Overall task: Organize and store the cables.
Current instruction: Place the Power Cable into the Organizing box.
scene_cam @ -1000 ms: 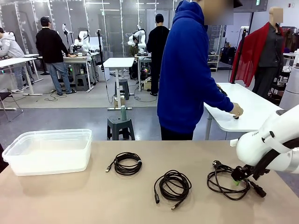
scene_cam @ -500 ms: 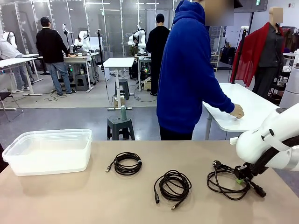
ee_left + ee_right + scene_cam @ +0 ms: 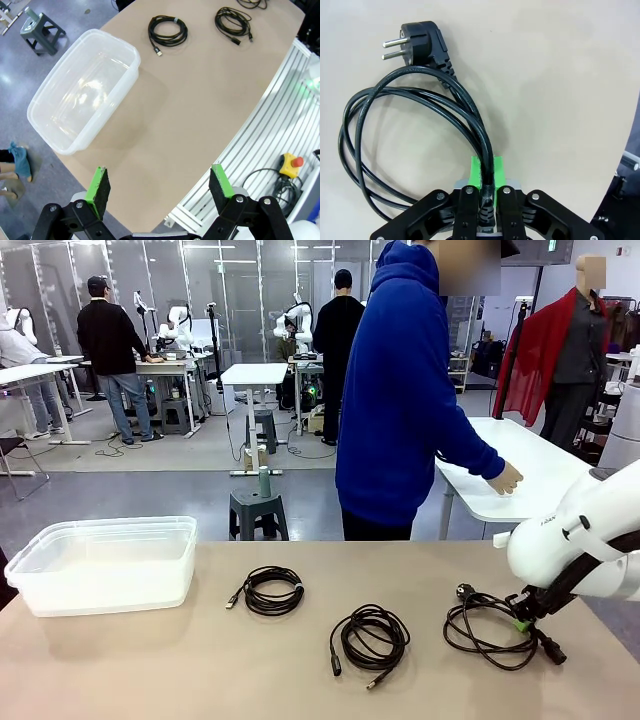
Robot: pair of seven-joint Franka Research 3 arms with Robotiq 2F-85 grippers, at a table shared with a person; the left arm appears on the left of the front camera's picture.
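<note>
Three coiled black cables lie on the tan table. A thin coil (image 3: pixel 271 591) (image 3: pixel 168 30) sits left of centre, a second thin coil (image 3: pixel 369 636) (image 3: pixel 233 21) in the middle. The thicker power cable (image 3: pixel 487 627) (image 3: pixel 415 125), with a round power plug (image 3: pixel 420 40), lies at the right. My right gripper (image 3: pixel 523 620) (image 3: pixel 486 185) is shut on the right side of this power cable's loop, the strands pinched between the green pads. My left gripper (image 3: pixel 160 186) hangs open high above the table's near-left edge, holding nothing.
A clear plastic bin (image 3: pixel 105 562) (image 3: pixel 85 95) stands empty at the table's left. A person in a blue hoodie (image 3: pixel 400 390) stands beyond the far edge, a hand (image 3: pixel 507 478) on a white side table (image 3: pixel 530 475). A stool (image 3: pixel 257 508) stands behind.
My right gripper has closed on the power cable and barely moved; the coil lies much as before. The person's hand moved a little.
</note>
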